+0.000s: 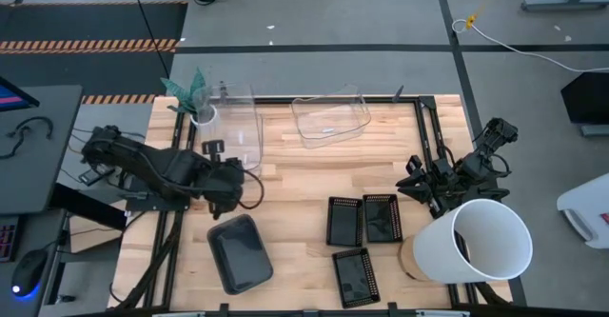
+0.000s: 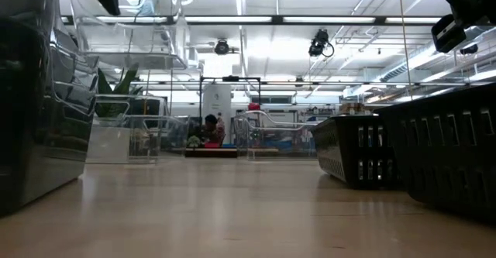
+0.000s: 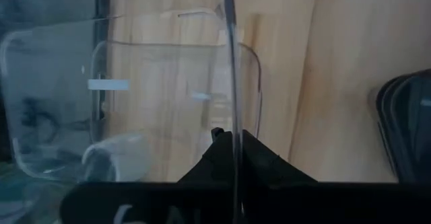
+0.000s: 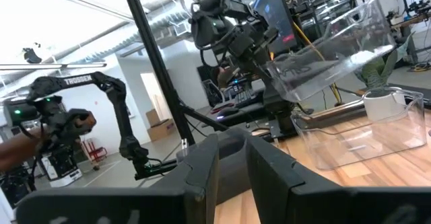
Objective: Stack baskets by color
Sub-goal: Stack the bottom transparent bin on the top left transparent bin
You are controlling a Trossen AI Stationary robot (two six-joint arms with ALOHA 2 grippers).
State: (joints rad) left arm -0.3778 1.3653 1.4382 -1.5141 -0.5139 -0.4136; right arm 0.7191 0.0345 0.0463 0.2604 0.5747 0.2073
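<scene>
Counting baskets: 3 clear, 1 grey, 3 black.

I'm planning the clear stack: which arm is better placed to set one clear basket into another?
Left. Its claw is shut on the rim of a clear basket, lifted beside the other clear baskets. The right claw holds nothing, by the white bucket.

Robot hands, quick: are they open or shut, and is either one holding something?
Left gripper: shut on the rim of a clear basket, held lifted and tilted.
Right gripper: slightly open, holding nothing, waiting near the white bucket.
</scene>
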